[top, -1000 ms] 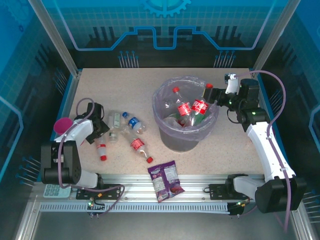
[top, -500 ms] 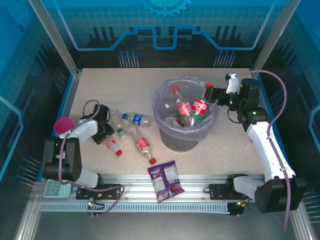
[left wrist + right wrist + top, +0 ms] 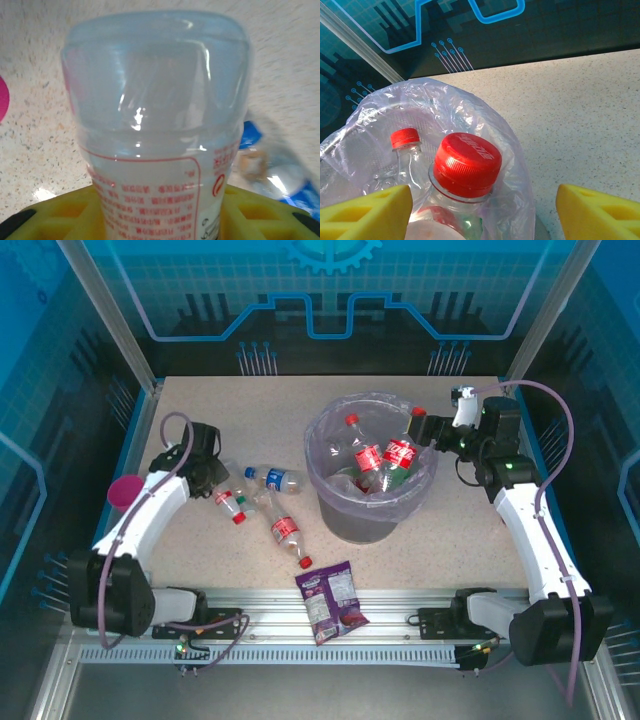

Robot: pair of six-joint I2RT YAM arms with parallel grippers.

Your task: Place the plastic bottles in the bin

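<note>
left end effector [image 3: 160, 214] pinches a red-labelled bottle [image 3: 157, 100], partly cropped; right end effector [image 3: 482, 210] spread at bin [image 3: 350, 523] rim.

1. The red-labelled bottle [image 3: 155, 100]: clear plastic, smooth, glossy.
2. The bin liner [image 3: 485, 115]: thin translucent film, crinkled, faint sheen.
3. The red cap [image 3: 466, 162], 6 o'clock: ribbed plastic.
4. The table [image 3: 580, 100], 2 o'clock: speckled, matt.
5. My right fingers [image 3: 365, 210]: yellow, matt.

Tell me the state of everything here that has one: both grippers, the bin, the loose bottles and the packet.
Left gripper: fingers on either side of a red-capped bottle, grip unclear.
Right gripper: open, over the bin's edge.
Bin: upright, lined, several bottles inside.
Blue bottle: capped, lying on its side.
Red bottle: capped, lying on its side.
Packet: lying flat.
</note>
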